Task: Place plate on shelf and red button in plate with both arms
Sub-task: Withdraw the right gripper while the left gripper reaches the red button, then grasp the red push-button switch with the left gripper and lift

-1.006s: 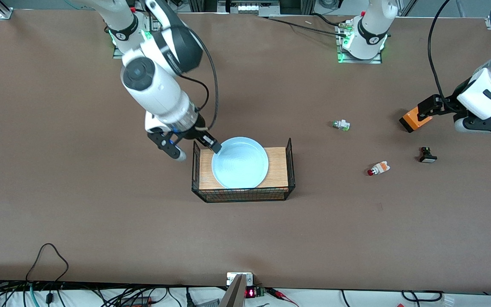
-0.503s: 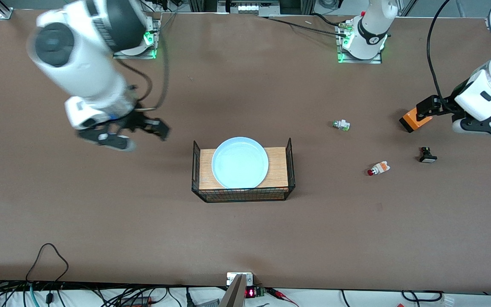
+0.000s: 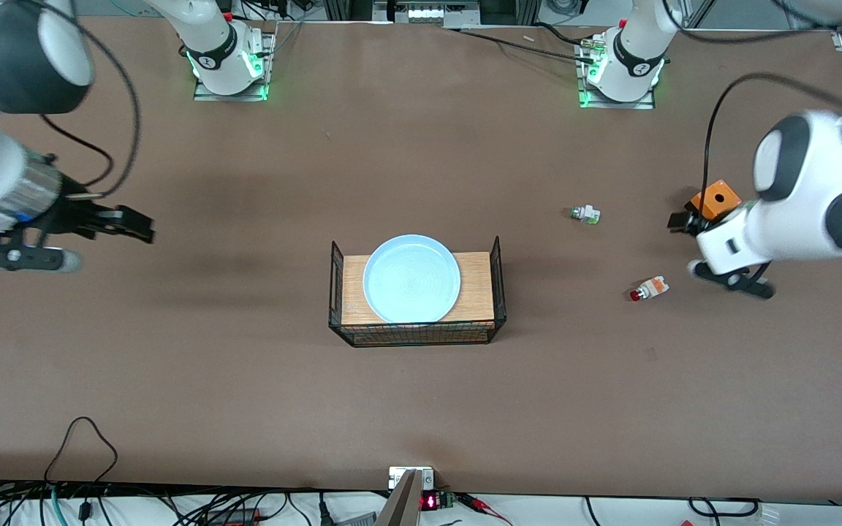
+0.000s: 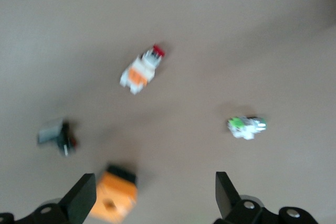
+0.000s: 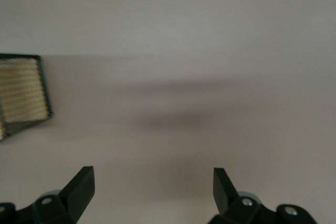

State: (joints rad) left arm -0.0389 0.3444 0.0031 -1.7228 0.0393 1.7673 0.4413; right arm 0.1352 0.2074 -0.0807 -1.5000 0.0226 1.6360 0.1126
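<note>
While the plate (image 3: 411, 278) lies in the wire basket (image 3: 495, 257) mid-bench, front view has the red button (image 3: 647, 289) near the left tool (image 3: 684, 221); left wrist view shows that tool (image 4: 151, 199) released above the button (image 4: 142, 69); right wrist view shows the right tool (image 5: 153, 189) released over bare bench (image 5: 210, 51).

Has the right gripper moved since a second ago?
Yes. The right gripper has left the plate in the basket, pulling away toward the right arm's table end.

Right gripper (image 5: 152, 187) hangs over bare brown worktop (image 5: 210, 51), fingers (image 5: 81, 187) spread wide with nothing between them. Corner of the wire basket (image 5: 46, 90) peeks in at the edge.
</note>
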